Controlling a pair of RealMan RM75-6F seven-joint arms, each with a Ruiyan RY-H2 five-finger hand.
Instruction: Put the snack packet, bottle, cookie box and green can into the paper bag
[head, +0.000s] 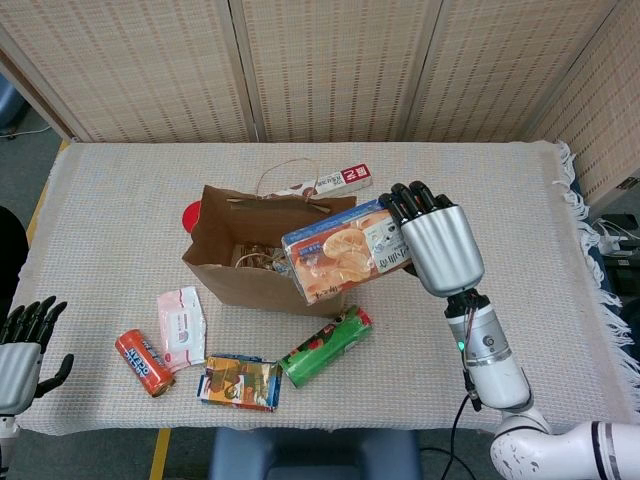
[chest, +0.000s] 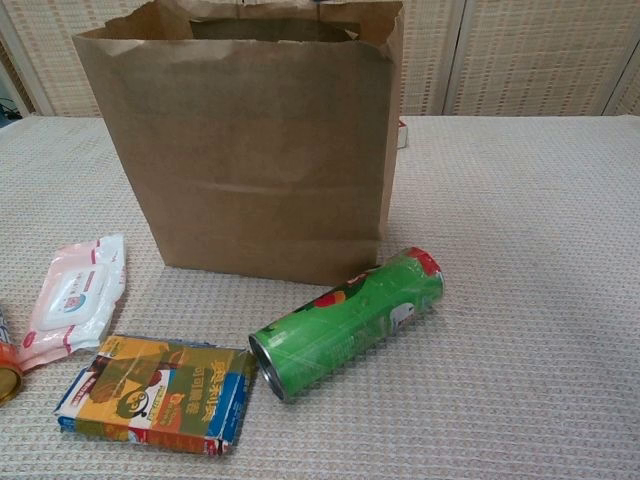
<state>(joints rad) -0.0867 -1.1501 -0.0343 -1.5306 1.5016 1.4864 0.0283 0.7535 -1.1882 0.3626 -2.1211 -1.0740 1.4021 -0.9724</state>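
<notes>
My right hand (head: 432, 240) grips the orange and blue cookie box (head: 343, 252) and holds it in the air over the right rim of the open paper bag (head: 262, 272). A snack packet (head: 270, 260) lies inside the bag. The green can (head: 325, 346) lies on its side in front of the bag, also plain in the chest view as the green can (chest: 345, 322). Low at the left edge of the head view, my left hand (head: 20, 350) is open and holds nothing. The chest view shows the paper bag (chest: 250, 150) upright, with neither hand in it.
A pink wipes pack (head: 181, 325), an orange can (head: 143, 362) and a flat colourful packet (head: 239, 382) lie left of the green can. A red-and-white box (head: 335, 182) and a red disc (head: 193, 213) sit behind the bag. The cloth-covered table (head: 480, 190) ends in a fringe at right.
</notes>
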